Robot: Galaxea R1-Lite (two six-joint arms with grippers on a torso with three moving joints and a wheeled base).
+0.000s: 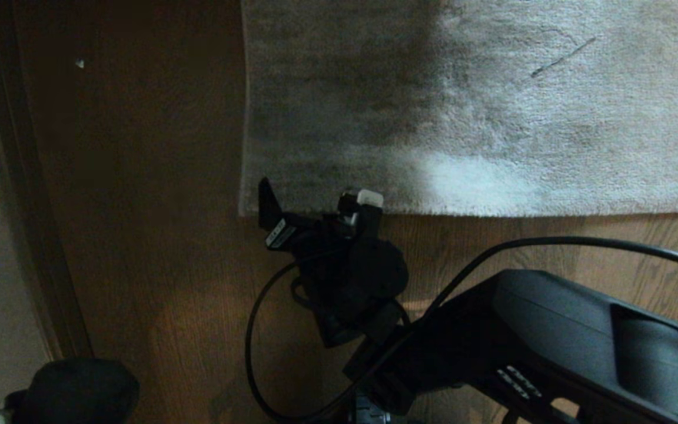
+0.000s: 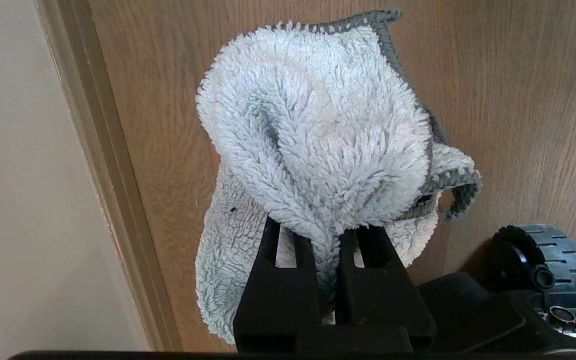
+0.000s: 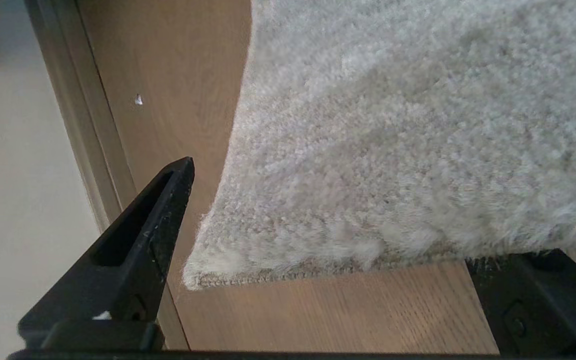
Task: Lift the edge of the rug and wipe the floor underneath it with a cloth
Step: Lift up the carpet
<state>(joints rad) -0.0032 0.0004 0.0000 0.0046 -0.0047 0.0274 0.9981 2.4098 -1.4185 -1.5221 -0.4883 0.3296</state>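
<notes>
Reaching low over the floor (image 1: 156, 247), the right gripper (image 3: 328, 250) sits at the rug edge (image 3: 278, 272) with its fingers (image 3: 138, 240) spread wide. One finger stands off the rug's side border, over bare planks beyond the corner; the other is at the front border further along, its tip hidden under the overhanging pile, so I cannot tell whether it touches the rug. The rug corner lies between the two fingers, flat on the floor, and nothing is gripped. In the head view the right gripper (image 1: 315, 203) shows as a dark shape just at the rug's near corner, with a cable (image 1: 256, 335) looping beside it.

The left gripper (image 2: 325, 245) is away from the rug, above the planks near a pale baseboard (image 2: 103, 165). Its fingers (image 2: 278, 280) are pressed together on the cloth (image 2: 313, 135), pinching a fold of it between them; the rest of the fluffy cloth bunches out beyond the fingertips and droops to one side. A wheel (image 2: 543, 255) of the base sits near it.
</notes>
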